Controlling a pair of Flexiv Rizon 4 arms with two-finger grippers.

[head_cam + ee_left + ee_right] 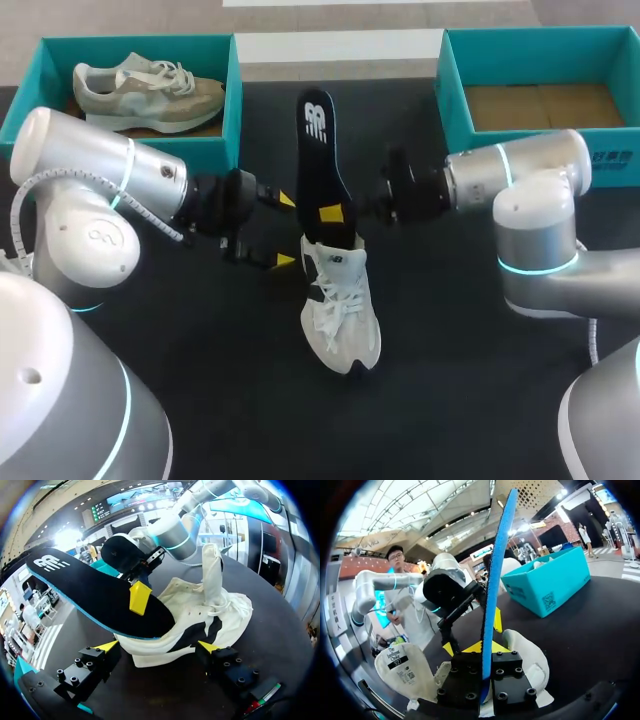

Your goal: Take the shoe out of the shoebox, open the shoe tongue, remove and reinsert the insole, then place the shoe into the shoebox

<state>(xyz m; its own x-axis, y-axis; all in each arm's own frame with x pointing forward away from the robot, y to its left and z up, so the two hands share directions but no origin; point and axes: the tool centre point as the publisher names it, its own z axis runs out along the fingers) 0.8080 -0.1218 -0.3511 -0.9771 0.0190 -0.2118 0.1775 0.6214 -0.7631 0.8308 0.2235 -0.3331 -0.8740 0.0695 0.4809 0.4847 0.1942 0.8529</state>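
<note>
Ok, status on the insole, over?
Right hand shut on insole, one end at mouth of shoe. Left hand open beside its heel. Shoe on table. Left box holds another shoe.

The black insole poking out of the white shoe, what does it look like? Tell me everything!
The long black insole has a smooth dark top, a white logo near its heel end and a bright blue, foam-like edge. It stands tilted up, its lower end at the opening of the white lace-up shoe. The right gripper is shut on its lower part, one yellow-tipped finger on each face.
</note>
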